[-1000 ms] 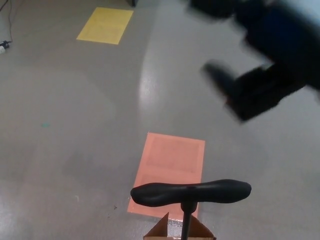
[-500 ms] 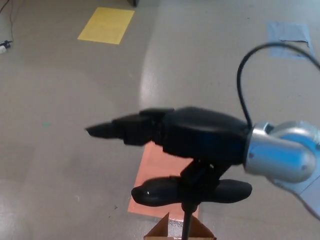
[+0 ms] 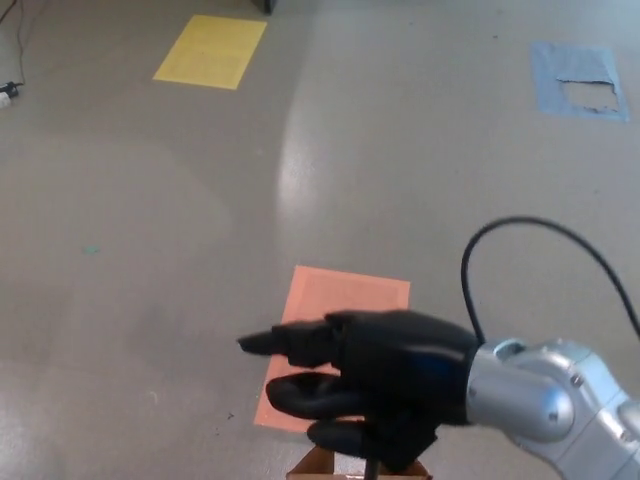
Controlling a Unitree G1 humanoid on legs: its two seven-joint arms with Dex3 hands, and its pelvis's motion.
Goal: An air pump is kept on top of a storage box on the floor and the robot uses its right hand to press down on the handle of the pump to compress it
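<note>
Right hand [image 3: 385,385]: laid over pump handle [image 3: 300,395], fingers still extended, not yet closed around it. Storage box [image 3: 320,466]: corner visible beneath. Orange floor patch [image 3: 345,295] behind.

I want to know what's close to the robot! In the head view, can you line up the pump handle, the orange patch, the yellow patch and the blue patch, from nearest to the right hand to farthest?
1. pump handle, right under the right hand.
2. orange patch, on the floor just beyond the hand.
3. blue patch, far upper right.
4. yellow patch, far upper left.
</note>
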